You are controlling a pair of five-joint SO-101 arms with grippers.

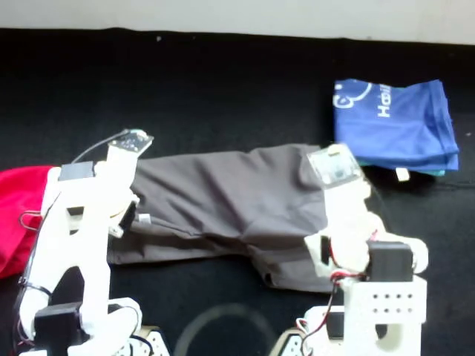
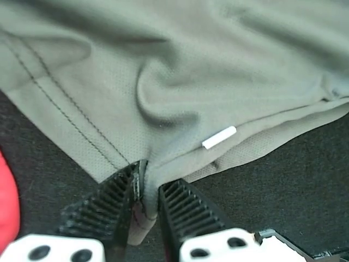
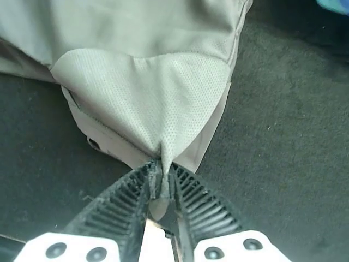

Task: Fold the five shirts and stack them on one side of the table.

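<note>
Item 1, grey shirt (image 1: 223,196): we record a matte, fine-mesh knit lying crumpled across the middle of the table (image 1: 185,81). It stretches between the 2 arms in soft folds, with a doubled lower edge. In the left wrist view its hem carries 2 parallel lines of dark stitching. A small white tag (image 2: 219,137), tube-shaped, sits on the fabric near that edge.

Item 2, left gripper (image 2: 146,192): its black ribbed jaws are clamped almost together on a pinched pleat of the grey shirt's hem, with cloth bunched between them. The left arm (image 1: 78,230), in white plastic, stands at that end of the shirt.

Item 3, right gripper (image 3: 162,183): its jaws are likewise pressed tight on a narrow tuck of the same shirt, from which the mesh fans out in a rounded triangle. The right arm (image 1: 356,237) stands at the shirt's other end.

Item 4, blue shirt (image 1: 393,122): folded into a flat rectangle with white print, lying on the right arm's side of the table, just beyond the grey shirt. A teal edge shows beneath it.

Item 5, red shirt (image 1: 18,211): a smooth, rumpled heap beside the left arm, partly behind it.

Item 6, table: we note a black, felt-like covering.
</note>
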